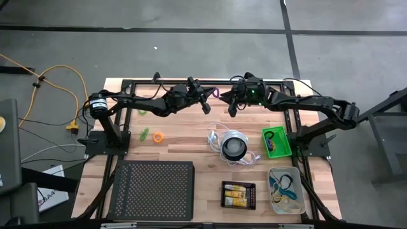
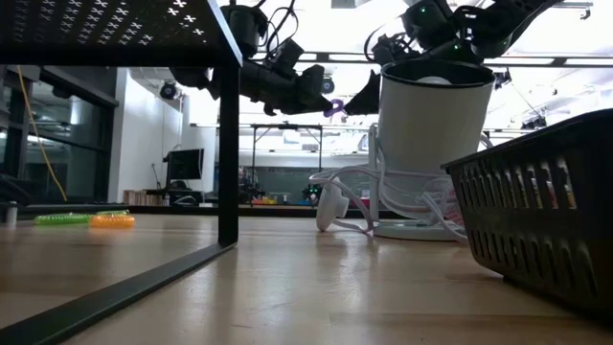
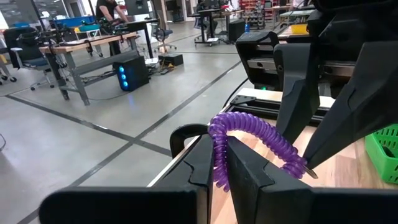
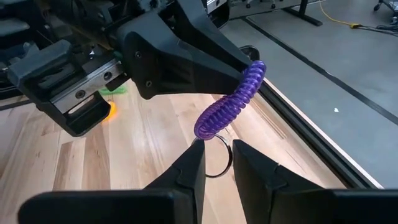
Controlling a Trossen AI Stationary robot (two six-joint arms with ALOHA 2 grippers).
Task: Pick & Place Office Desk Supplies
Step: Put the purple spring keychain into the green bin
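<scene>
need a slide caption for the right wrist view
Handover above the table's far edge: left gripper holds a purple coil while the right gripper closes in on its metal ring.

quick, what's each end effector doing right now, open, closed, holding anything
Left end effector: closed on one end of the purple coil, held above the table.
Right end effector: open, fingers either side of the coil's metal ring, not clamped.
</scene>
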